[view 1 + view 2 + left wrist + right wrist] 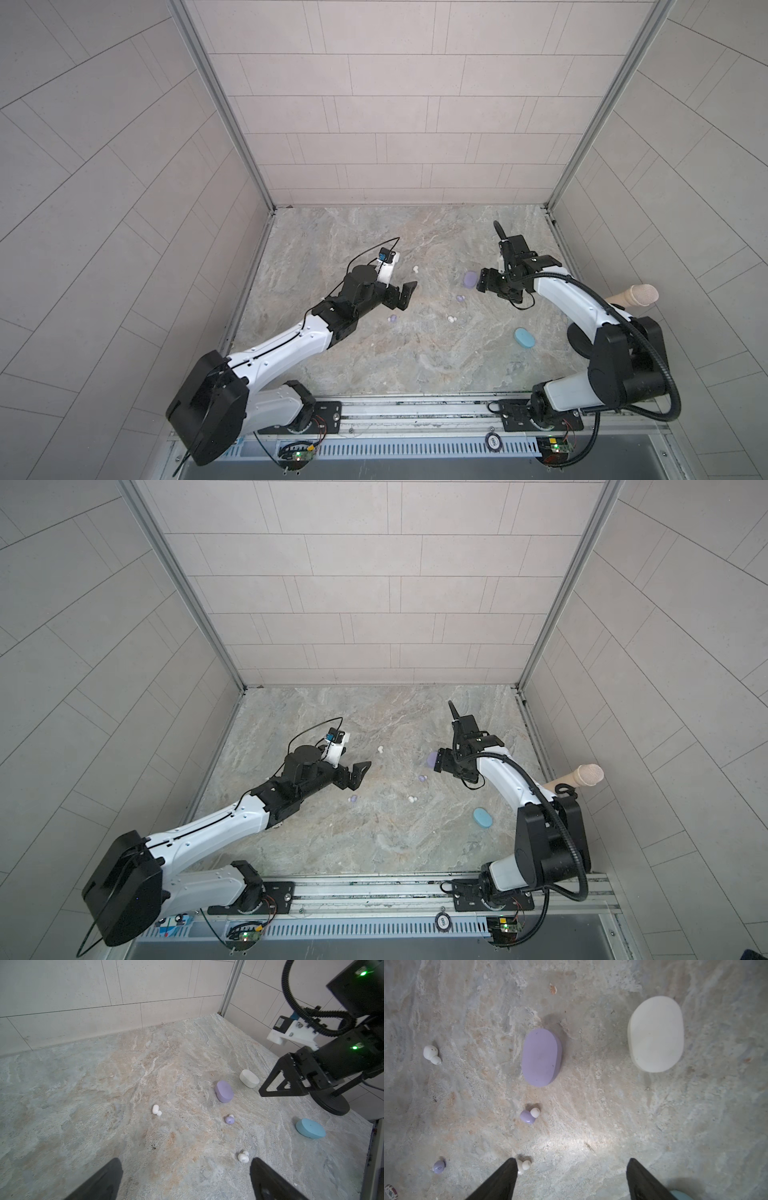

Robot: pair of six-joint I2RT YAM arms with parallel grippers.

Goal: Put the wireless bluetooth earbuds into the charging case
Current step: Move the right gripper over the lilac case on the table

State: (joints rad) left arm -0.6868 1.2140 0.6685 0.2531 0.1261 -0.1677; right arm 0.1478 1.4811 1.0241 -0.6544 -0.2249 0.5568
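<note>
On the surface (591,1126) lie white earbuds (432,1054) and lilac earbuds (526,1116), two of each, scattered near the shut lilac case (541,1057) and white case (656,1033). The blue case (310,1128) sits apart. The right claw (571,1159) hangs open and empty by the lilac case; the left claw (186,1160) gapes wide, also empty.

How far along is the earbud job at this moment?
Done: nothing visible. The lilac oval plastic case, white oval plastic case and light blue oval plastic case all lie closed. In hand: nothing; the left tool and right tool are open and empty. Remaining: two white plastic earbuds and two lilac plastic earbuds lie loose; no blue earbuds show.
</note>
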